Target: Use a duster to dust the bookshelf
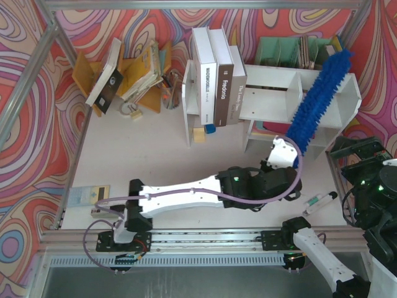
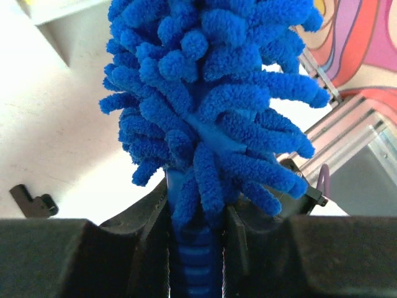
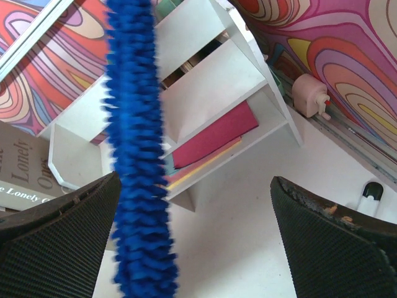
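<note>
Duster (image 1: 319,102): clamped by its ribbed blue handle in my left gripper (image 2: 197,233), fingers closed tight on the handle just below the first fluffy strands. From there it rises tilted, leaning toward the table's far right corner, and crosses the front of the bookshelf (image 1: 267,77). Its tip is level with the right end of the shelf top. Whether the strands touch the wood, I cannot tell

Bookshelf: stands toward the far edge of the table (image 1: 161,161), right of the middle, open side toward the near edge. Three thick books (image 1: 217,74) stand upright at its left end. From my right wrist I see a pink folder (image 3: 214,136) lying flat in one compartment, on top of thinner sheets (image 3: 195,169)

My right gripper (image 3: 195,205): holds nothing, fingers wide apart. It hangs near the table's right edge, facing the shelf, with the duster passing in front of it

Behind the shelf, along the far edge, a teal organizer (image 1: 288,53). Near the far left corner, a yellow rack (image 1: 133,68). A pen (image 1: 319,202) lies on the table toward the near right corner
</note>
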Motion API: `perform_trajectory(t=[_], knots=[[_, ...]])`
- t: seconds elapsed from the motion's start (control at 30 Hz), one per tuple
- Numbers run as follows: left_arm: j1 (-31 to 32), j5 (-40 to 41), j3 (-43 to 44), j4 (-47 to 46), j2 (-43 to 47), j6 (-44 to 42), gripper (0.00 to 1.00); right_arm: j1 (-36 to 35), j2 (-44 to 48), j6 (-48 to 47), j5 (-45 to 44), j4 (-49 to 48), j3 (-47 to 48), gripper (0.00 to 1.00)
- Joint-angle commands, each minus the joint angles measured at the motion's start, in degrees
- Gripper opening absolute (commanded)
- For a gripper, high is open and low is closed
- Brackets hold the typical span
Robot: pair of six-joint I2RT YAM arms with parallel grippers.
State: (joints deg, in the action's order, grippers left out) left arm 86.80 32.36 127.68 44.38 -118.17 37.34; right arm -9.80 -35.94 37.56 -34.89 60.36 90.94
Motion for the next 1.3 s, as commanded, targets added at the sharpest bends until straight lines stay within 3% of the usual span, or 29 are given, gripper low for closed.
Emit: perform_trajectory(t=[0.0,0.2,0.4,0.57,0.77,0.97,1.13,1.27], knots=[[-0.28,7.15,-7.05,-8.42,10.02,-1.24,0.00,-0.46,0.17,0.43,-0.50,-1.05,-0.90,0.93],[-0.04,7.89,-12.84,-8.77,15.05,2.58,0.00,-0.65,-0.08,0.51,-0.33,-1.47,-1.19,0.93],[-0.05,13.87,-18.67,-2.04,17.70,10.85,0.00,-0.64,-0.33,0.41,-0.23,-1.55,-0.94,0.93],[0.15,12.94,-20.00,2.70,16.94,17.00,0.00,-0.58,-0.36,0.72,0.15,-1.78,-1.67,0.93],[1.38,10.38,-22.24,5.92,16.26,19.51,0.00,-0.61,-0.44,0.74,0.06,-1.65,-1.91,0.93],[1.44,5.08,-30.64,4.83,17.39,20.26,0.00,-0.60,-0.43,0.79,0.00,-1.73,-2.19,0.93],[1.79,2.87,-31.51,4.03,17.01,19.67,0.00,-0.60,-0.43,1.25,0.46,-1.90,-2.78,0.93],[3.42,2.66,-26.75,5.38,14.16,16.94,0.00,-0.69,-0.63,1.56,0.97,-1.91,-2.63,0.93]])
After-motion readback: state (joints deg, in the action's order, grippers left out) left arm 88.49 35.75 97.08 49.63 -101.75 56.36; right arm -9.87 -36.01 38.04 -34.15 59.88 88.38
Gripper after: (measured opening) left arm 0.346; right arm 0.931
